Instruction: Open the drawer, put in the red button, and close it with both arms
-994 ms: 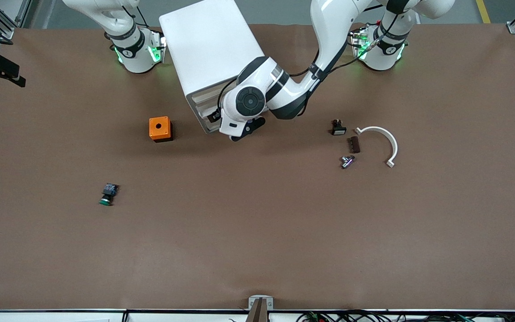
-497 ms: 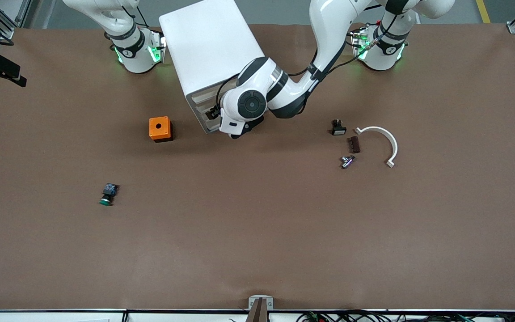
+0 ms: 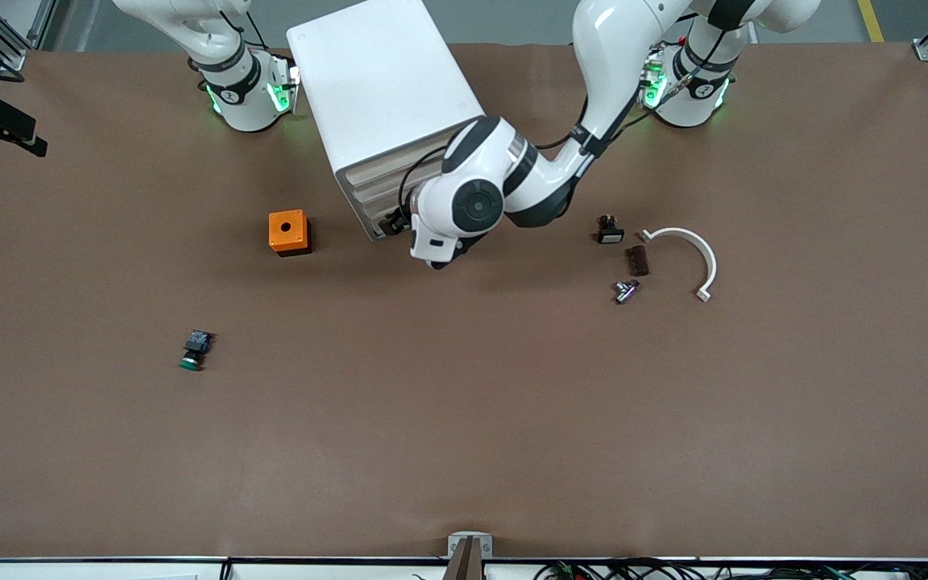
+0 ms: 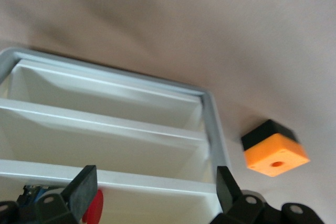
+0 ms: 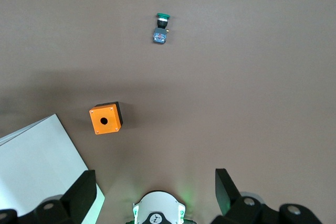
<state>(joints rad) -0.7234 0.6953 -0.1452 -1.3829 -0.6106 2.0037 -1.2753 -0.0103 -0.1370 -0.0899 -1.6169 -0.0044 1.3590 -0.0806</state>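
The white cabinet (image 3: 375, 80) stands between the arm bases. Its drawers (image 3: 371, 181) look about flush with its front. My left gripper (image 3: 393, 222) is at the cabinet's front, open and holding nothing. In the left wrist view my left gripper (image 4: 155, 182) spans a drawer's white edge (image 4: 147, 179). The red button (image 4: 93, 208) lies inside that drawer, beside one fingertip (image 4: 84, 187). My right gripper (image 5: 155, 187) is open and empty, high off to the side of its own base, at the edge of the front view.
An orange box with a hole (image 3: 288, 231) sits beside the cabinet toward the right arm's end. A green button (image 3: 190, 354) lies nearer the front camera. A black part (image 3: 609, 232), a brown piece (image 3: 637, 260), a metal piece (image 3: 625, 290) and a white curved clamp (image 3: 693, 246) lie toward the left arm's end.
My left hand pressed slightly in at the cabinet front, then drew back a little toward the front camera and the left arm's end. The right arm has not visibly moved.
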